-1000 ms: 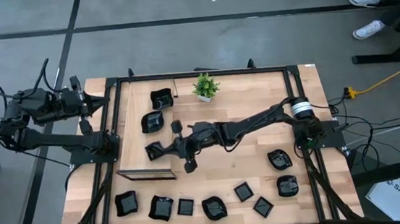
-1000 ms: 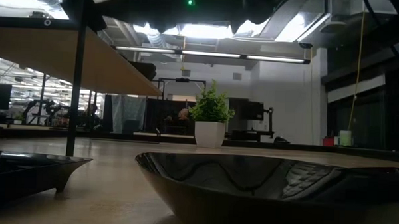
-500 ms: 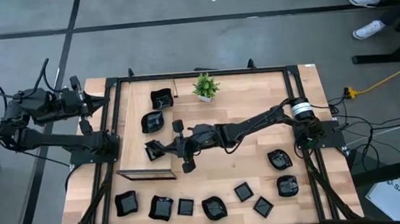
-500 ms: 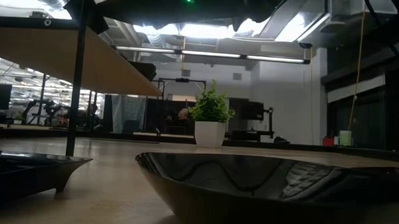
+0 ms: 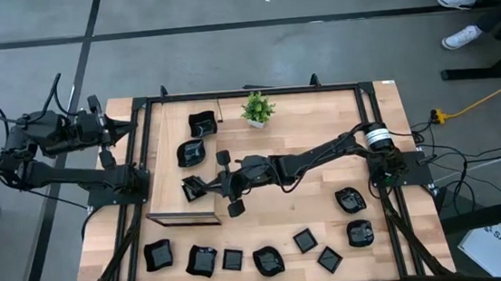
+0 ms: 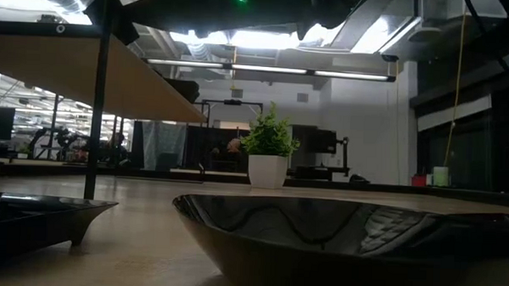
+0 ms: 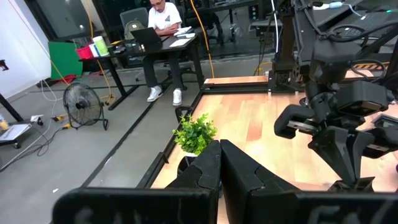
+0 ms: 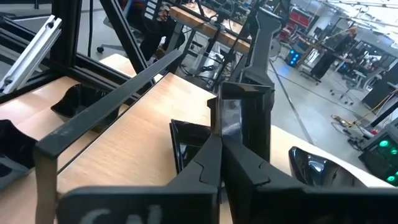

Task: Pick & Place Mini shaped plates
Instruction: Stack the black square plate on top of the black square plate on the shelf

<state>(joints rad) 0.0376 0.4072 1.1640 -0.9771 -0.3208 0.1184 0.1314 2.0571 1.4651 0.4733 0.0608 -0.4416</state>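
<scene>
Several glossy black mini plates lie about the wooden table: two on a raised shelf at the far left (image 5: 202, 124) (image 5: 190, 153), a row along the near edge (image 5: 232, 259), and two at the right (image 5: 350, 200). My right gripper (image 5: 211, 187) (image 8: 221, 142) reaches across to the table's left-middle and is shut on a square plate (image 5: 194, 188). A second dish (image 8: 186, 146) sits just beyond it. My left gripper (image 5: 126, 126) (image 7: 219, 146) is shut and waits off the table's left edge. Only my right gripper appears in the low view, which a round plate (image 6: 344, 239) fills. My right gripper pinches the square plate by one edge (image 8: 231, 138) between its two fingers, reaching level from the table's right. The plate stands on edge, rising past the fingertips with its glossy face (image 8: 244, 115) turned sideways. Its lower edge is well clear of the table top.
The raised wooden shelf (image 5: 184, 216) lies under the right gripper. A small potted plant (image 5: 257, 109) stands at the far edge. Black frame bars (image 8: 106, 106) run over the table's left side. A person sits at a desk (image 7: 163, 18) beyond the table.
</scene>
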